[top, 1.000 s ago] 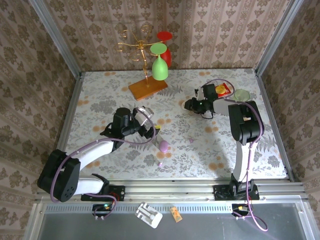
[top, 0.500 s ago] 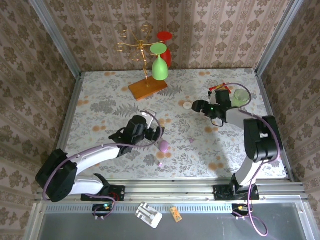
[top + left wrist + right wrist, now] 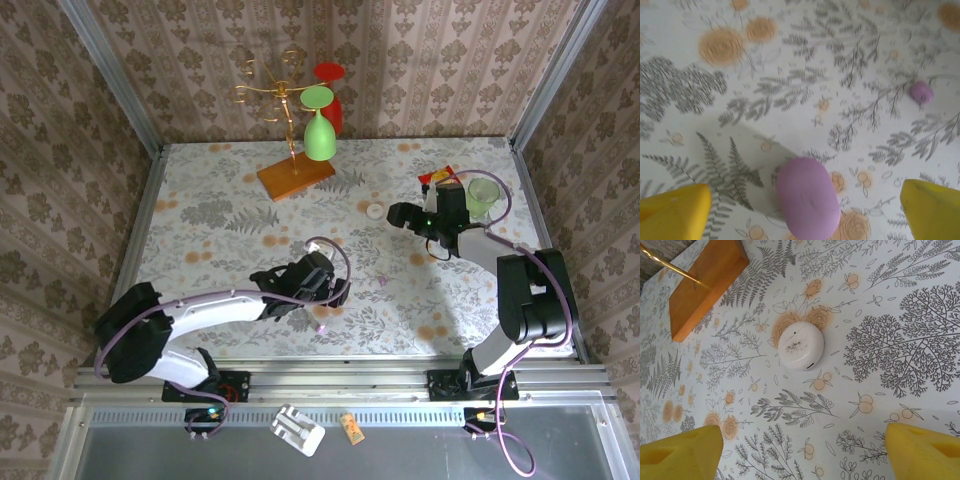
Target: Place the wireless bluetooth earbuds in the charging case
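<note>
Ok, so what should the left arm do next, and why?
Probably lower the left gripper straight down and close it on the charging case. Its jaws stand open, and the left wrist view shows the shut case lying roughly midway between the yellow fingers, untouched. One earbud lies apart from it, so the case likely needs holding first.

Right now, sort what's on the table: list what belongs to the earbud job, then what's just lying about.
Job in hand:
charging case
one earbud
second earbud

Lying about:
white disc
glass rack
green glass
red glass
snack packet
</note>
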`<state>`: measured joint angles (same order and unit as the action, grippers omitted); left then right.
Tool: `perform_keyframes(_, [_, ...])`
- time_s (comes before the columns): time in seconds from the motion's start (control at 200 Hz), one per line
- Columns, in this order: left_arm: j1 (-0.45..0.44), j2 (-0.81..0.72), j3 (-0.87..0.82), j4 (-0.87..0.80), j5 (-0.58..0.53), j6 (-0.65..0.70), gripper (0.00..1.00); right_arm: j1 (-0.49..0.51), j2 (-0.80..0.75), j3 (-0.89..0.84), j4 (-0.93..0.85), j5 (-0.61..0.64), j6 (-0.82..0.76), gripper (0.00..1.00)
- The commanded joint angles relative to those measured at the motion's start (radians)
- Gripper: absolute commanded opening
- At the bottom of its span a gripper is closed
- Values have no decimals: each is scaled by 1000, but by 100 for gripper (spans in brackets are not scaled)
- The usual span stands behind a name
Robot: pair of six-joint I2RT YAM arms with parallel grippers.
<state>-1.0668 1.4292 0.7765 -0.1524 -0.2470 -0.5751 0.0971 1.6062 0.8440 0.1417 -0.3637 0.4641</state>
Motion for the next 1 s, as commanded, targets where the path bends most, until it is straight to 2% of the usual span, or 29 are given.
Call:
perform_keyframes(0.0, [-22, 54, 70, -143, 60, -81, 94, 4, 8, 5, 32, 6, -7, 84])
perform_keyframes(0.35, [-31, 191, 183, -297, 78, -119, 77, 4, -15, -5, -11, 2, -23, 82])
perform_keyframes(0.765, [-9, 243, 208, -305, 103, -118, 51, 4, -15, -6, -15, -6, -13, 81])
perform_keyframes(0.995, [7, 272, 219, -305, 120, -91, 46, 4, -30, -7, -30, -29, -18, 80])
